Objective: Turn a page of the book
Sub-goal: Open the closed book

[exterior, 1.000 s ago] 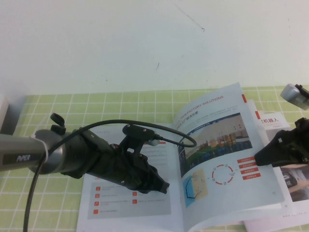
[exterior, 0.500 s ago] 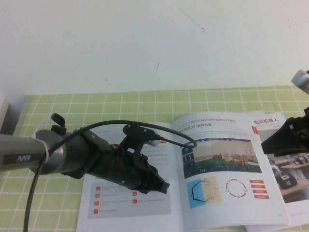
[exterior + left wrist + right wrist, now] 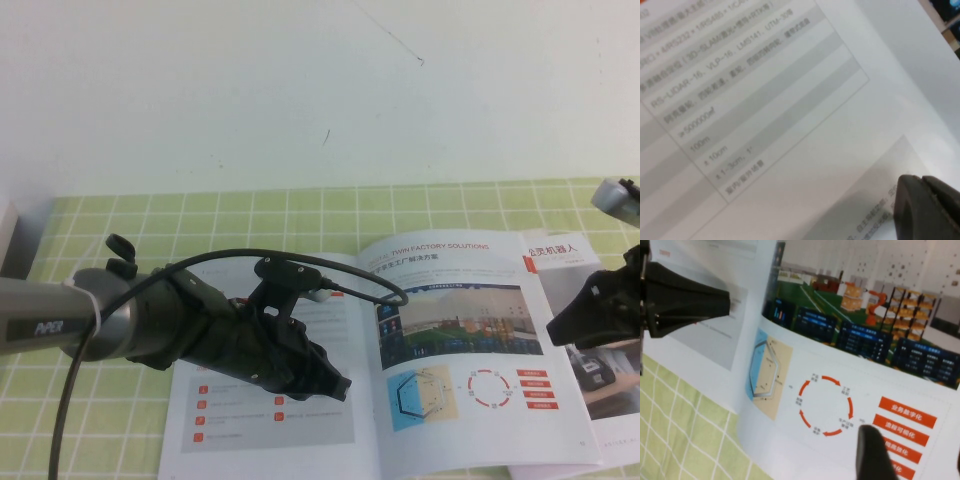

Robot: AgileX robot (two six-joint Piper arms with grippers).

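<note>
Left gripper (image 3: 335, 386), jaws together, pins the thin glossy white-paged brochure (image 3: 300, 420) flat while right gripper (image 3: 560, 330), jaw state untellable, hovers at three o'clock beside the glossy white diagram page (image 3: 470, 350).

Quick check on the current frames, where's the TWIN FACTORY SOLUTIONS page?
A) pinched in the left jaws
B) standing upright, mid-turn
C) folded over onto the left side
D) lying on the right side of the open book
D: the page lies face up on the right half of the book, heading readable; the left gripper sits over the book's left page and the right gripper at the page's outer edge.
</note>
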